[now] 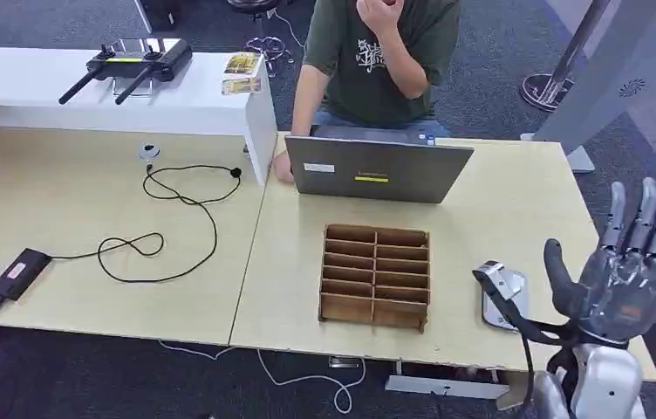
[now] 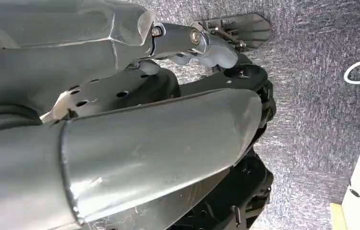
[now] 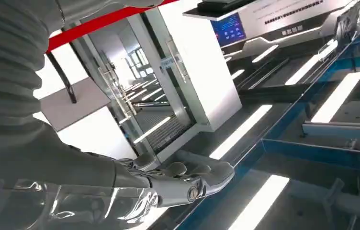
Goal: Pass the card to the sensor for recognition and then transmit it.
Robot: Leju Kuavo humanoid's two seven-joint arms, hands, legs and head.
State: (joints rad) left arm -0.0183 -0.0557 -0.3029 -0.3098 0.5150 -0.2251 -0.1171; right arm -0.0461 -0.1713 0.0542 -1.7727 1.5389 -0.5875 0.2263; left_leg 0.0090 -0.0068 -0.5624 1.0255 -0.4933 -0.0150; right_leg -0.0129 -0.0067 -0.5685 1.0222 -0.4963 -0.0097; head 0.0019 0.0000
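My right hand (image 1: 630,271) is raised above the table's right front corner, palm away from me, fingers spread and straight, holding nothing. In the right wrist view the same hand (image 3: 183,182) stretches out flat against the ceiling lights. A small grey-white sensor (image 1: 504,297) lies on the table just left of that hand's thumb. Two yellowish cards (image 1: 242,73) lie on the white shelf at the back. My left hand (image 2: 209,45) hangs over the grey carpet; its fingers are too hidden to read.
A wooden compartment box (image 1: 375,276) stands at the table's front middle. Behind it is an open laptop (image 1: 377,170) with a person (image 1: 377,52) seated at it. A black cable (image 1: 167,218) and power brick (image 1: 17,272) lie on the left table.
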